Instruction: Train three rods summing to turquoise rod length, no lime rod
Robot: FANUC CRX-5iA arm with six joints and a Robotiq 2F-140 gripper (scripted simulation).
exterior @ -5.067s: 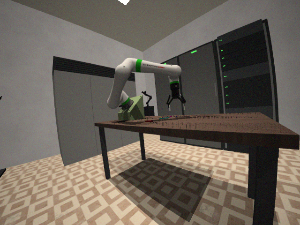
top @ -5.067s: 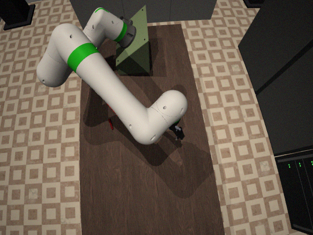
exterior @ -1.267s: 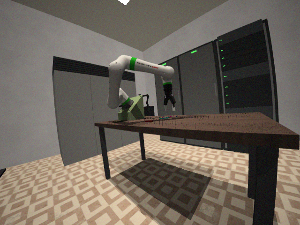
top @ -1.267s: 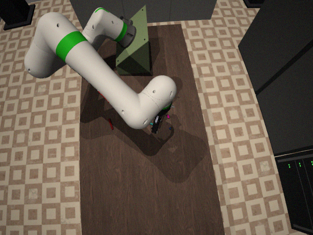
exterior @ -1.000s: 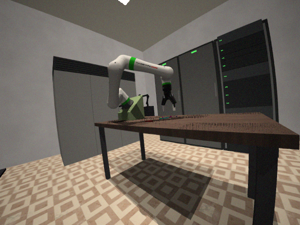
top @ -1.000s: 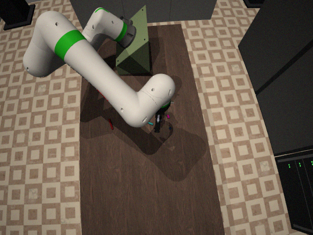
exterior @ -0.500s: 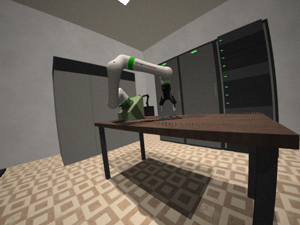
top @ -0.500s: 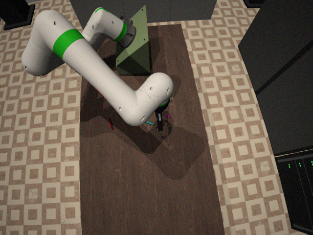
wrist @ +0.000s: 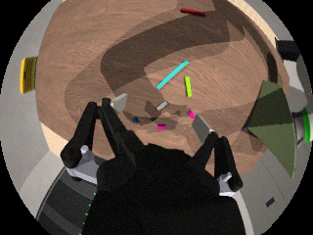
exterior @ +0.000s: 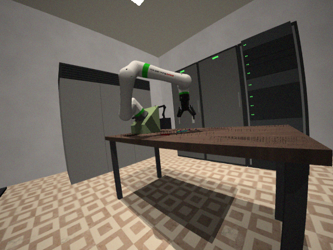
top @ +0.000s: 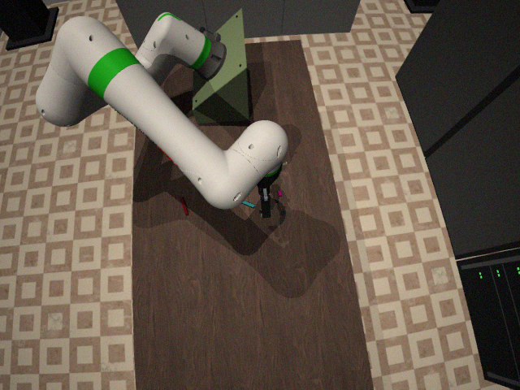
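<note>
My gripper is open and empty, well above the table, as the exterior view also shows. Below it in the wrist view lie a turquoise rod, a lime rod, a short grey rod, two magenta rods and a small blue rod. A red rod lies apart, far across the table. In the top view the turquoise rod, one magenta rod, the blue rod and the red rod show; the arm hides the other rods.
A green wedge-shaped base block stands at the table's back end. Dark cabinets stand beside the table. A yellow object lies off the table in the wrist view.
</note>
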